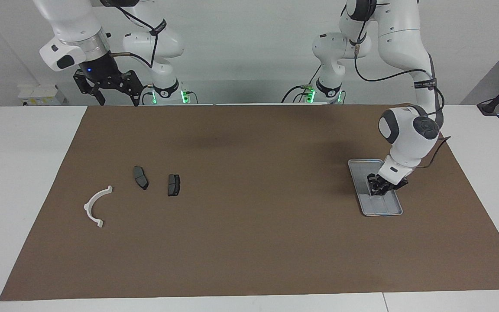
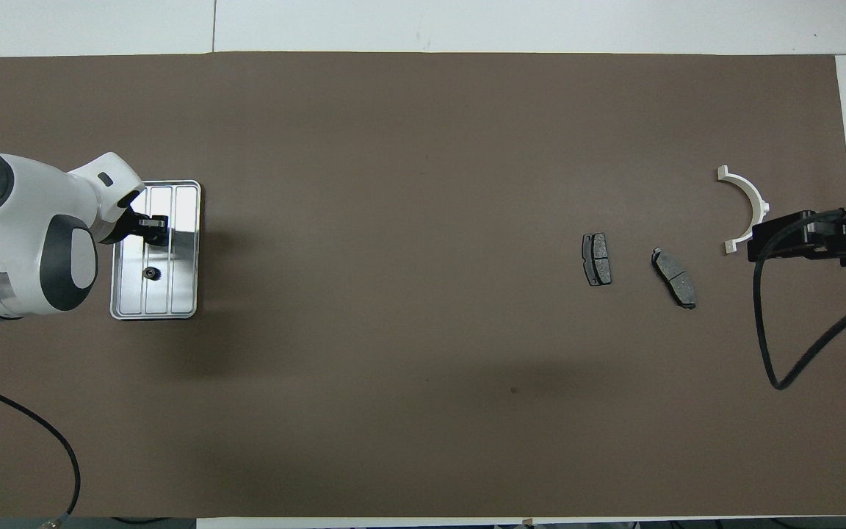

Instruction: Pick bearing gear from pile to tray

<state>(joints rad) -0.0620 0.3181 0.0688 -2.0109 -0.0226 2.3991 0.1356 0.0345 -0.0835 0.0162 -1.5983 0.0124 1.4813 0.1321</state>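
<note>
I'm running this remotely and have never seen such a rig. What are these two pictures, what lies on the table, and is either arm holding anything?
These are two white robot arms, each ending in a two-finger gripper, at a table with a brown mat. One picture faces the robots from across the table; the other looks down from above their own end, so the sides are swapped.

The left gripper is low over the silver tray; whether it holds anything cannot be told. A small black gear lies in the tray.

Toward the right arm's end lie a white curved bracket and two dark brake pads, apart from each other.

The right gripper waits, open and empty, raised over the mat's end on its own side.
</note>
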